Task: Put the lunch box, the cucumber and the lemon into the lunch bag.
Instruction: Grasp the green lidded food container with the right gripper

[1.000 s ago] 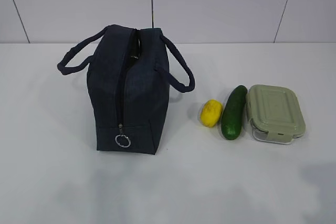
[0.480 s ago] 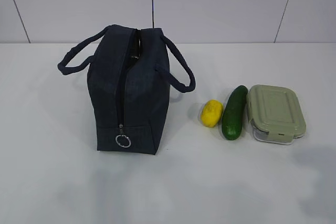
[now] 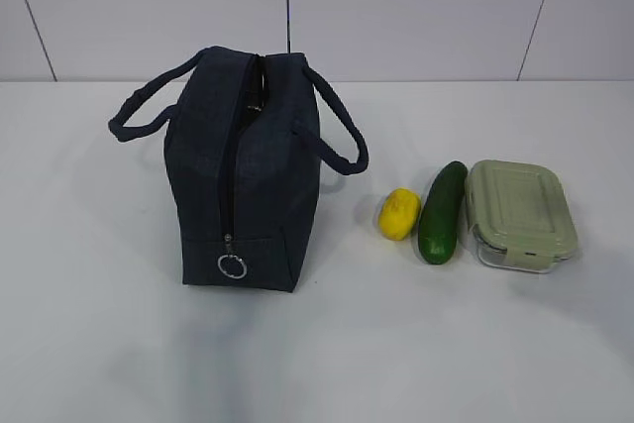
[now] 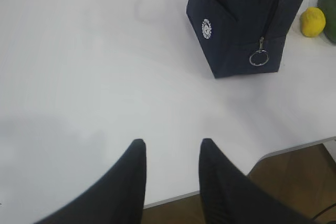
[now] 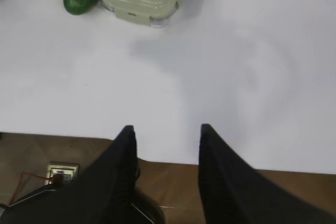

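The white table (image 3: 99,344) fills most of every view, backed by a pale panelled wall (image 3: 416,7). On it, left of centre in the exterior view, the navy bag (image 3: 243,175) stands upright with its narrow end toward the camera; a zipper runs up that end to the top, open, with a dark gap showing near the top, and its ring pull (image 3: 232,265) hangs low near the base. One padded handle (image 3: 144,106) droops out to the left and the other (image 3: 337,136) to the right. The left wrist view shows a small round white logo (image 4: 207,29) on the bag's side. To the right of the bag, well apart from it, three things lie in a row on the table: the box (image 3: 520,213) at the far right, its sage-green lid clipped on over a clear base; the cucumber (image 3: 442,212) just beside the box's left edge, lying lengthwise away from the camera; and the lemon (image 3: 398,214) close against the cucumber's left side, whether touching I cannot tell. All three are outside the bag. The left gripper (image 4: 169,153) hangs over the table's near edge, fingers apart and holding nothing, with the bag well ahead of it. The right gripper (image 5: 165,136) hangs likewise above the near edge, fingers spread and bare, the box, cucumber and lemon far ahead to its left.
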Controlling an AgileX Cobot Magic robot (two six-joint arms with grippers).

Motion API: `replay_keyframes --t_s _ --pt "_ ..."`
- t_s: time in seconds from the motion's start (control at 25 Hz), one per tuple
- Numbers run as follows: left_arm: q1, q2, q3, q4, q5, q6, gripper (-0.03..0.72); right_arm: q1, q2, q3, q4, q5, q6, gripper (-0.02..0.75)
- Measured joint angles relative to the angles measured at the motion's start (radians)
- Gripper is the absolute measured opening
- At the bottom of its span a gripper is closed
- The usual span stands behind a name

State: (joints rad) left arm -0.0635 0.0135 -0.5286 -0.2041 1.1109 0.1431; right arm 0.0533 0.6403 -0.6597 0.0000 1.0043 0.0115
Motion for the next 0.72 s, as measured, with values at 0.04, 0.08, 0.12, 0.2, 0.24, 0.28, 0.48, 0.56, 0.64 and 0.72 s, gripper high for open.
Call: replay_keyframes --t_s 0.04,0.08,0.12,0.2,0.24,0.28,0.48,0.56,0.64,0.72 --pt "0.000 0.000 0.000 -0.004 0.000 0.000 0.244 0.000 0.052 -0.026 0.010 -0.014 0.002 0.316" --pt "0.000 0.000 0.000 -0.009 0.000 0.000 0.244 0.000 0.106 -0.049 0.018 -0.021 0.002 0.316" --pt "0.000 0.000 0.000 -0.014 0.000 0.000 0.244 0.000 0.160 -0.082 0.033 -0.032 0.004 0.316" --pt "0.000 0.000 0.000 -0.016 0.000 0.000 0.244 0.000 0.255 -0.138 0.063 -0.044 0.004 0.316" --pt "0.000 0.000 0.000 -0.016 0.000 0.000 0.244 0.000 0.307 -0.169 0.090 -0.049 -0.012 0.316" --pt "0.000 0.000 0.000 -0.018 0.000 0.000 0.244 0.000 0.355 -0.201 0.111 -0.051 -0.027 0.316" --pt "0.000 0.000 0.000 -0.017 0.000 0.000 0.244 -0.019 0.555 -0.324 0.240 -0.056 -0.115 0.315" --pt "0.000 0.000 0.000 -0.017 0.000 0.000 0.244 -0.049 0.621 -0.359 0.338 -0.043 -0.174 0.302" --pt "0.000 0.000 0.000 -0.017 0.000 0.000 0.244 -0.098 0.679 -0.383 0.456 -0.010 -0.254 0.281" --pt "0.000 0.000 0.000 -0.017 0.000 0.000 0.244 -0.170 0.733 -0.389 0.571 0.043 -0.341 0.267"
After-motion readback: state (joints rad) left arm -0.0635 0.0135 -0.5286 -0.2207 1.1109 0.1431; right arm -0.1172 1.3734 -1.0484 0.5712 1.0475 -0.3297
